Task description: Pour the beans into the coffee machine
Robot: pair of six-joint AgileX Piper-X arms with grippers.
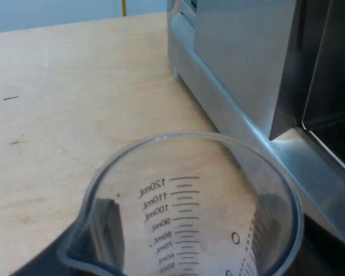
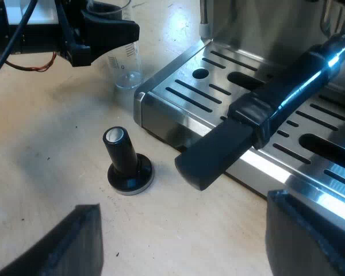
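Left wrist view: from the left gripper (image 2: 106, 31) you look down into the measuring glass (image 1: 190, 195), its mouth and spout close under the camera.
Left grip: you cannot tell whether it is clamped on the glass or only standing at its rim.
Glass position: upright on the table (image 1: 57, 103), just beside the corner of the espresso machine (image 1: 241, 63).
Glass contents: the wood reads straight through the wall and the scale, so it looks empty to you, with no beans to be made out.
Right side: your right gripper (image 2: 181, 210) is wide open, holds nothing, and hangs over the table at the machine's front.
Machine front: the holder handle (image 2: 259, 112), dark, juts out over the slotted drip tray (image 2: 178, 100), and its end is close to the right gripper.
Table: the tamper (image 2: 126, 161), with a black knob, stands on its base near the tray's corner, apart from the glass.
Risk at the lift: the glass sits so near the steel side that a skewed lift could knock it against the machine and tip it.
Risk in the hold: a smooth clear wall gripped off-centre may slip or swing on the way to the machine's top.
Risk in the pour: check the contents first, or you may tip an empty glass.
Risk on the right: lowering that open gripper from here would likely strike the handle or topple the tamper.
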